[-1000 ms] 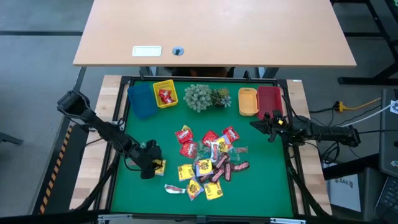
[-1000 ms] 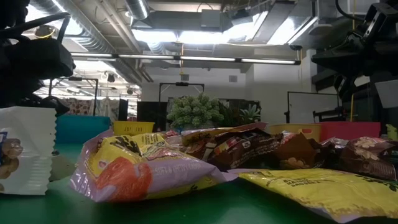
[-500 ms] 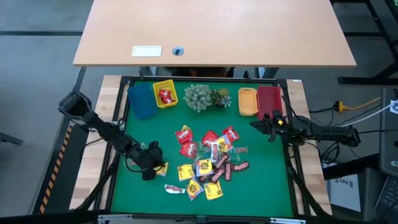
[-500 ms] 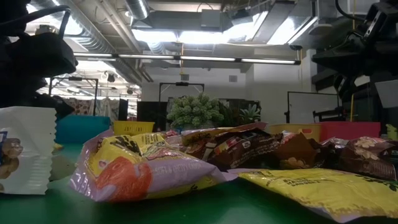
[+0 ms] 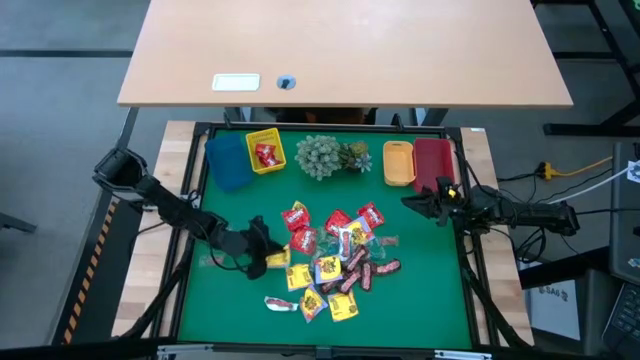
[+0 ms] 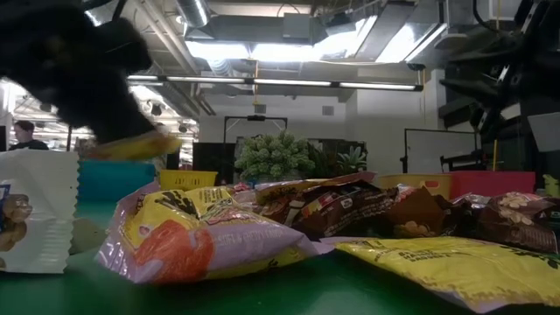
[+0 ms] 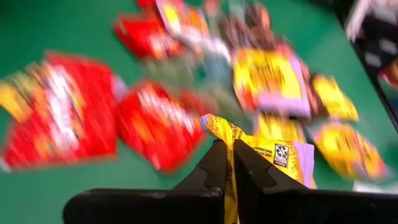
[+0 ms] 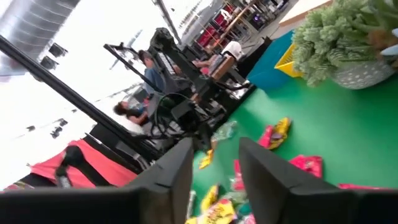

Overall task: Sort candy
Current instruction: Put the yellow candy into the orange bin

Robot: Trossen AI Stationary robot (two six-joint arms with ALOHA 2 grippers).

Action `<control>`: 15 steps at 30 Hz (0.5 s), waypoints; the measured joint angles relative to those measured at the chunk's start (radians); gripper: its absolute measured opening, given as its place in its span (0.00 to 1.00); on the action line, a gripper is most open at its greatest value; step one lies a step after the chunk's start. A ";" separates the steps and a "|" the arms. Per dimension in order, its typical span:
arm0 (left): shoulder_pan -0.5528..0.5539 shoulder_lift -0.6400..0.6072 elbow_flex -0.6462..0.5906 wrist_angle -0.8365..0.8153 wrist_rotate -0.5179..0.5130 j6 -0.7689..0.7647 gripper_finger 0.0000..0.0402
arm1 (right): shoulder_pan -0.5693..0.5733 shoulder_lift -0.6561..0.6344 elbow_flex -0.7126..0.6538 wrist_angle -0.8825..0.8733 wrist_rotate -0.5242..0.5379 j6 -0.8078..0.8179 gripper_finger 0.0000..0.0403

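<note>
The candy [image 5: 335,255] is a heap of red, yellow and dark brown packets in the middle of the green mat. At the heap's left side, my left gripper [image 5: 266,254] is shut on a yellow packet [image 7: 273,155]. The low view shows that packet [image 6: 131,144] up in the air. Over the mat's right side, just in front of the red bin [image 5: 433,160], my right gripper [image 5: 410,200] is open; its wrist view [image 8: 214,168] shows nothing between the fingers. My left gripper pinches the yellow packet between its two fingers at one crumpled edge [image 7: 227,134]. The fingers slant down from the table's left. The rest of the packet sticks out past the fingertips. It is lifted clear of the mat.
Along the mat's far edge stand a blue bin [image 5: 227,160], a yellow bin [image 5: 265,150] holding a red packet, a grey-green plant [image 5: 325,155], an orange bin [image 5: 398,163] and the red bin. A white packet [image 6: 35,210] stands close to the low camera.
My left gripper has risen and moved toward the table's right, to the candy heap's left side. It has carried the yellow packet up off the mat.
</note>
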 joint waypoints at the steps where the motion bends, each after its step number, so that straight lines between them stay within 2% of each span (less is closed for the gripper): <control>1: 0.013 0.000 0.000 0.032 -0.021 0.027 0.00 | 0.000 0.000 0.000 0.011 0.000 0.012 0.38; 4: 0.063 -0.001 0.001 0.140 -0.058 0.143 0.00 | 0.000 0.000 0.000 0.060 0.001 0.048 0.44; 8: 0.142 -0.001 0.003 0.254 -0.062 0.289 0.00 | 0.000 0.000 0.000 0.114 0.000 0.066 0.48; 15: 0.267 0.030 0.141 0.264 -0.044 0.445 0.00 | 0.000 0.003 0.000 0.135 0.002 0.068 0.48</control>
